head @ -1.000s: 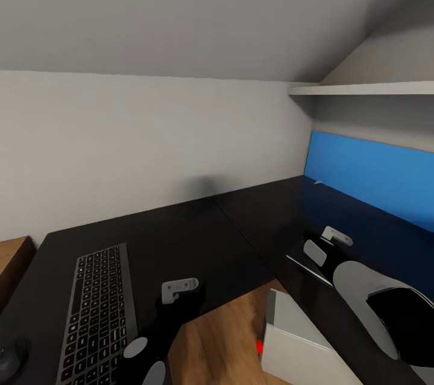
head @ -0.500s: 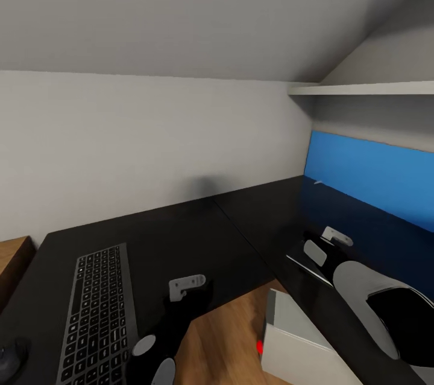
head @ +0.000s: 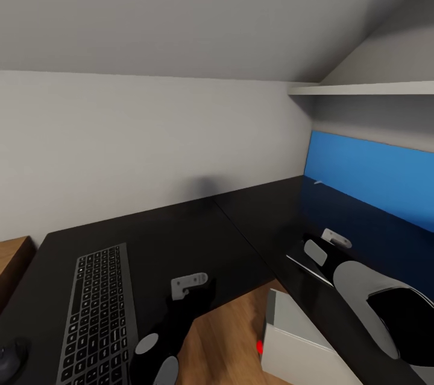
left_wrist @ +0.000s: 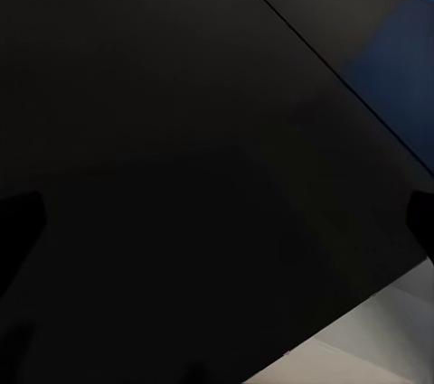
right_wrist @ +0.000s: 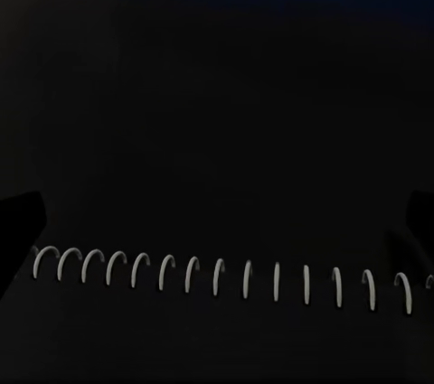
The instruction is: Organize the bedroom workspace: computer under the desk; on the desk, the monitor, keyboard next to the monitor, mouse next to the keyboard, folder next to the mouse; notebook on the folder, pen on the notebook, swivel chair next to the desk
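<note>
Under the right gripper [right_wrist: 217, 221], jaws spread wide, the notebook [right_wrist: 217, 312] on the desk [head: 181, 234].

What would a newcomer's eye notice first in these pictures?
Probably the bright blue panel standing along the wall behind the right part of the black desk. Next, the keyboard lying on the desk's left part, and the grey computer on the wooden floor by the desk's inner corner.

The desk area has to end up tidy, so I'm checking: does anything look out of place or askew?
The computer stands out: it sits on the floor at the inner corner of the desk, angled to the desk edges, with its top face in the open rather than tucked under. The keyboard lies flat on the desk.
</note>
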{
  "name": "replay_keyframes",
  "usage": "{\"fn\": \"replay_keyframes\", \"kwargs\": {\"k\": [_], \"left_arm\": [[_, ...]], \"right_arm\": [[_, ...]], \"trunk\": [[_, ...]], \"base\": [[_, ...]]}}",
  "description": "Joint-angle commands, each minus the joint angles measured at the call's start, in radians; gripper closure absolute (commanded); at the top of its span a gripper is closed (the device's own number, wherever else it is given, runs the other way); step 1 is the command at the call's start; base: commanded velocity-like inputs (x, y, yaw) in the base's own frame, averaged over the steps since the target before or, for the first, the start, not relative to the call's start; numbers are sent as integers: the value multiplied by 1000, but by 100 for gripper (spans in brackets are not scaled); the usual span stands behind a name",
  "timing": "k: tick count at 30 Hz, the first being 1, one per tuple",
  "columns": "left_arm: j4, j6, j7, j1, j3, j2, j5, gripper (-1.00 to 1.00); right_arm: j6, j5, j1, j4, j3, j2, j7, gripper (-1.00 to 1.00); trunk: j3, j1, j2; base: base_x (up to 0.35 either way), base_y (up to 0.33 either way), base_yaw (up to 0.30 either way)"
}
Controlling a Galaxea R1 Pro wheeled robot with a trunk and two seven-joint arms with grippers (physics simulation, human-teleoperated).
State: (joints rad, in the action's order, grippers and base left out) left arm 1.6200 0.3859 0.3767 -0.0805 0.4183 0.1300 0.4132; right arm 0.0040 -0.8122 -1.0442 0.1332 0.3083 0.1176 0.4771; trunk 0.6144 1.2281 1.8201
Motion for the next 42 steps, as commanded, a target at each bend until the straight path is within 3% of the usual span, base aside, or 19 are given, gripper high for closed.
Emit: {"fn": "replay_keyframes", "kwargs": {"k": [1, 8, 14, 22, 31, 42], "left_arm": [[1, 2, 9, -1, 1, -1, 10, -100], [1, 2, 10, -1, 0, -9, 10, -100], [1, 2, 11, -1, -1, -33, 10, -100], [1, 2, 13, -1, -4, -40, 10, -100], [1, 2, 5, -1, -64, -41, 12, -100], [1, 2, 3, -1, -73, -40, 13, -100]], "right_arm": [[1, -10, 0, 2, 8, 1, 5, -100], [5, -10, 0, 2, 6, 1, 5, -100], [5, -10, 0, 2, 6, 0, 5, -100], [5, -10, 0, 2, 6, -1, 5, -100], [5, -10, 0, 2, 6, -1, 5, -100], [5, -10, 0, 2, 7, -2, 5, -100]], "trunk": [[1, 0, 1], [1, 0, 1], [1, 0, 1], [1, 0, 1], [1, 0, 1], [1, 0, 1]], "base": [[0, 0, 0], [0, 0, 0], [0, 0, 0], [0, 0, 0], [-52, 36, 0], [-49, 35, 0]]}}
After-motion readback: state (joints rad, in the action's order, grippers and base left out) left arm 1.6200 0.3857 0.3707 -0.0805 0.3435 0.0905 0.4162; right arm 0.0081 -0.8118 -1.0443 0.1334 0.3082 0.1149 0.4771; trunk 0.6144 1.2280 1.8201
